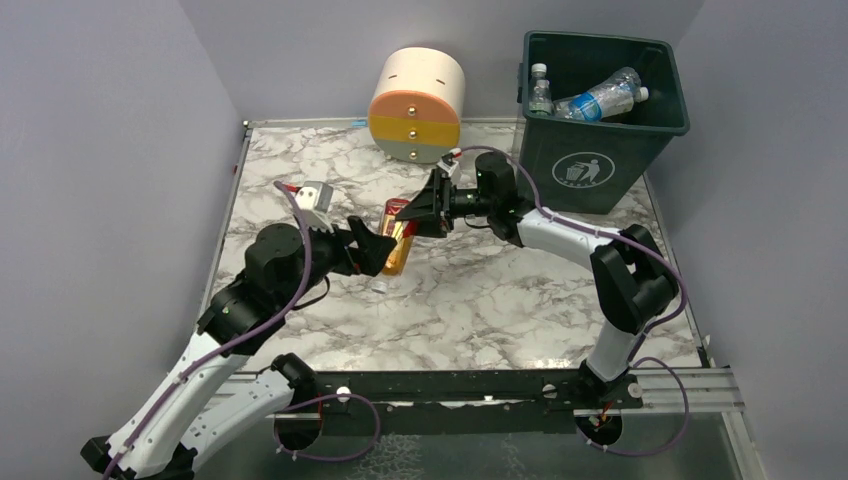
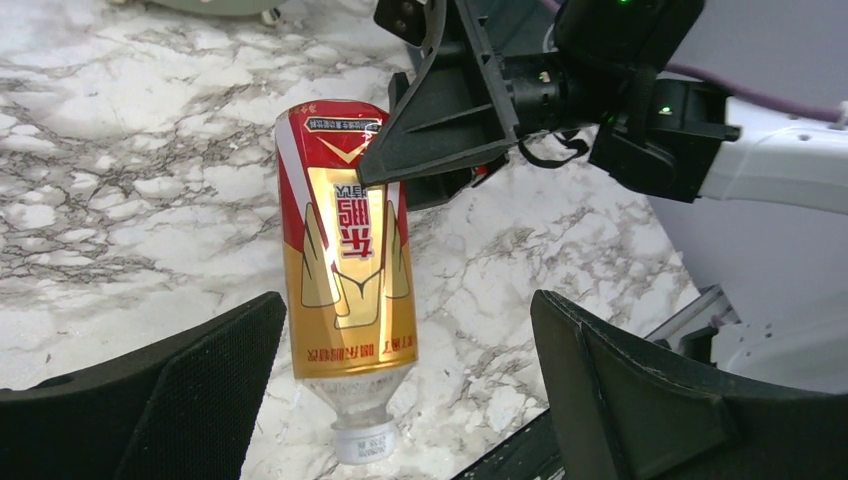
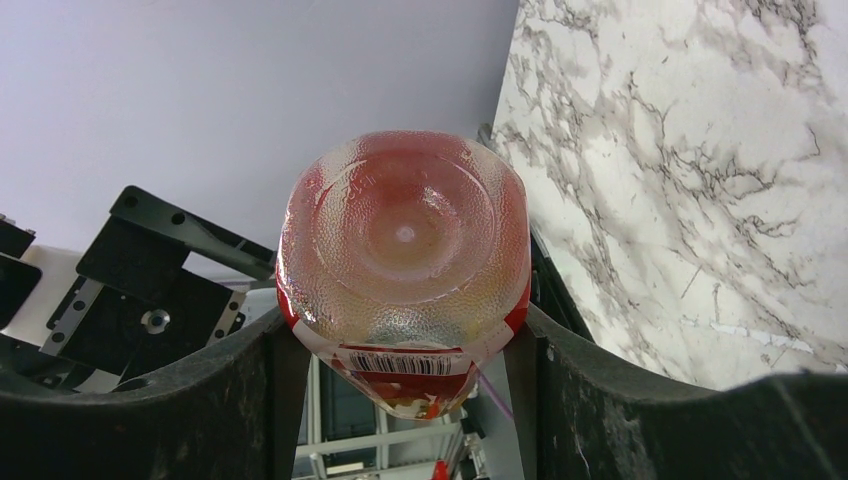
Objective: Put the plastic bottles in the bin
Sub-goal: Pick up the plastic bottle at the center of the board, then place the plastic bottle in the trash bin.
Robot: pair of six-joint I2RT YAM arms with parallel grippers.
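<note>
A plastic bottle (image 1: pixel 398 243) with a red and gold label and a white cap (image 2: pixel 365 441) hangs above the marble table (image 1: pixel 480 300). My right gripper (image 1: pixel 420 214) is shut on its base end; the right wrist view shows the dimpled base (image 3: pixel 405 235) pinched between both fingers. My left gripper (image 2: pixel 405 320) is open, its fingertips short of the bottle. The dark green bin (image 1: pixel 600 160) stands at the back right with a clear bottle (image 1: pixel 603 98) and a smaller one (image 1: pixel 540 92) inside.
A cream, orange and grey round drawer unit (image 1: pixel 416 105) lies at the back of the table, left of the bin. Grey walls close in the left, back and right sides. A black rail (image 1: pixel 450 385) runs along the near edge.
</note>
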